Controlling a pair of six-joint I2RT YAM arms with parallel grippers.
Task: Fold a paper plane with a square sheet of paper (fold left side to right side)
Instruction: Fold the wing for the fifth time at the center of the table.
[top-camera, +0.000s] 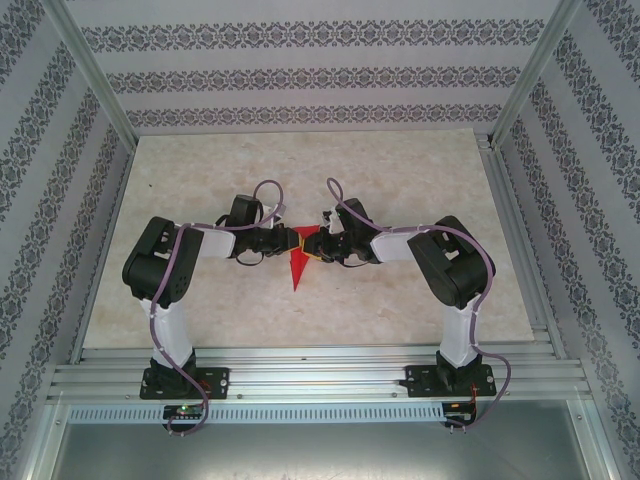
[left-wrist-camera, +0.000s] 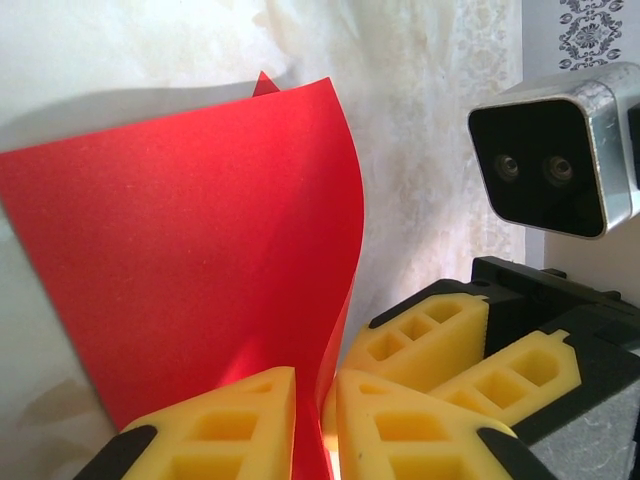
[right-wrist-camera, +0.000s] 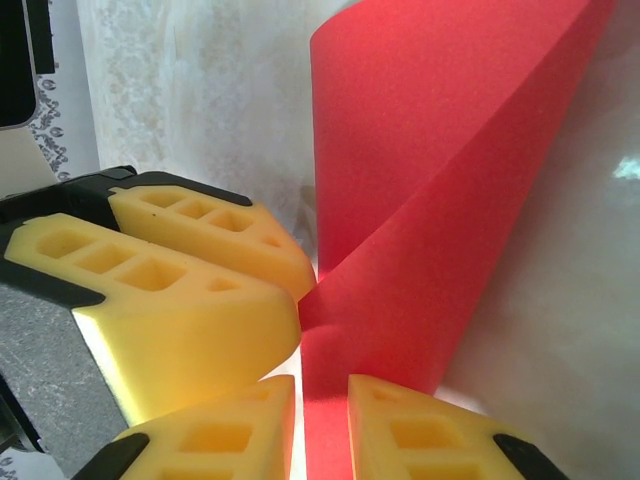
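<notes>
The paper plane (top-camera: 297, 268) is bright red paper lying mid-table between the two arms, its point toward the near edge. My left gripper (top-camera: 285, 243) meets its upper part from the left, and my right gripper (top-camera: 316, 246) from the right. In the left wrist view the red sheet (left-wrist-camera: 200, 260) curls upward, and its edge runs down between my left gripper's (left-wrist-camera: 315, 425) nearly closed yellow jaws. Seen from the right wrist, a red folded strip (right-wrist-camera: 450, 180) passes between my right gripper's (right-wrist-camera: 320, 425) jaws, which are still partly open. The left gripper's fingers (right-wrist-camera: 200, 300) touch the paper close beside them.
The marble-patterned tabletop (top-camera: 400, 180) lies bare around the paper. Aluminium rails (top-camera: 320, 370) run along the near edge and frame posts stand at the sides. Patterned walls enclose the space. The right wrist's camera housing (left-wrist-camera: 555, 165) sits close to my left gripper.
</notes>
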